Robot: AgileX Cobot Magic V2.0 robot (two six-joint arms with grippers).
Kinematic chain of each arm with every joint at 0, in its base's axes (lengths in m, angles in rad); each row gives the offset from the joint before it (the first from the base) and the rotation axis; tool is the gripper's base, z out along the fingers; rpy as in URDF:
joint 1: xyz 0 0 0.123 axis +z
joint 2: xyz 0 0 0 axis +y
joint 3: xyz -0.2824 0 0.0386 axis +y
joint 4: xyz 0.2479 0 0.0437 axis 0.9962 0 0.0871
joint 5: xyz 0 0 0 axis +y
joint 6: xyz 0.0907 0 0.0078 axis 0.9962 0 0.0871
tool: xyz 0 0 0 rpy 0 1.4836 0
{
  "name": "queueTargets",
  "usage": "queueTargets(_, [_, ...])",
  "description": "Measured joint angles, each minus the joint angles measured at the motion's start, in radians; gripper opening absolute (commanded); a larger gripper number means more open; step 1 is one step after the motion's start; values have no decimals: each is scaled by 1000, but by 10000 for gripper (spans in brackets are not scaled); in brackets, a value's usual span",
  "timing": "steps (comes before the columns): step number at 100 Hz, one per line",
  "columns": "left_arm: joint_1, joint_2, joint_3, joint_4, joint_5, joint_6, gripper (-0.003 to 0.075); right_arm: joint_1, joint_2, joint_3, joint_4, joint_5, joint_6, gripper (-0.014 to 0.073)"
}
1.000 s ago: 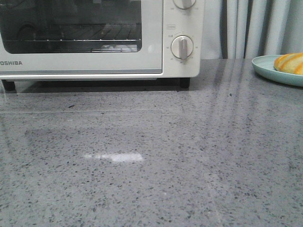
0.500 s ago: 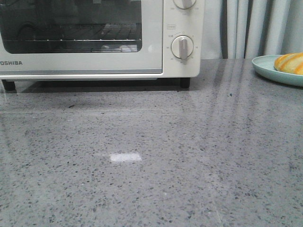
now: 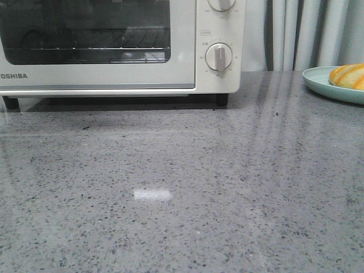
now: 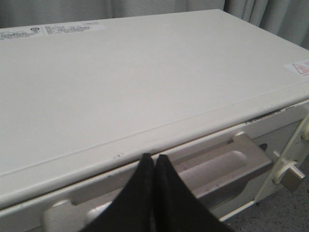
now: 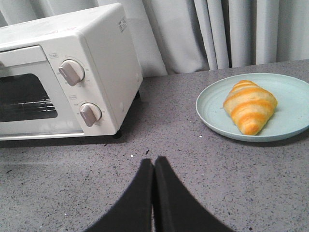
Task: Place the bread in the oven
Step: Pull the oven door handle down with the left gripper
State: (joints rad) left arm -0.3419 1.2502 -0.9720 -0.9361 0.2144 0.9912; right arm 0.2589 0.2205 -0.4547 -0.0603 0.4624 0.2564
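One oven (image 3: 114, 45), one bread (image 5: 249, 107), one plate (image 5: 212, 113)

Sits at the back left of the table (image 3: 187, 187): the oven (image 3: 102, 45), door shut, dials (image 3: 218, 57) stacked on its right side, wire rack (image 3: 85, 48) inside behind the glass. Stands well apart to the right: a plate (image 5: 212, 113), near the table's back edge, holding the bread (image 5: 250, 107) on its middle. Hangs behind both: a curtain (image 3: 307, 34). Hovers above the oven's top front edge, just over the door handle (image 4: 217, 169): the left gripper (image 4: 154, 162). Hangs over the table in front of the oven and plate, between the two: the right gripper (image 5: 154, 164).
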Motion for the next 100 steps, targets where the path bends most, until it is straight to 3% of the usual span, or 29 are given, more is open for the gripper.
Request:
queueTargets(28, [0, -160, 165, -2, 98, 0, -22, 0, 0, 0, 0, 2, 0, -69])
queueTargets(52, [-4, -247, 340, 21, 285, 0, -22, 0, 0, 0, 0, -17, 0, -69])
queueTargets(100, [-4, -261, 461, 50, 267, 0, -22, 0, 9, -2, -2, -25, 0, -69])
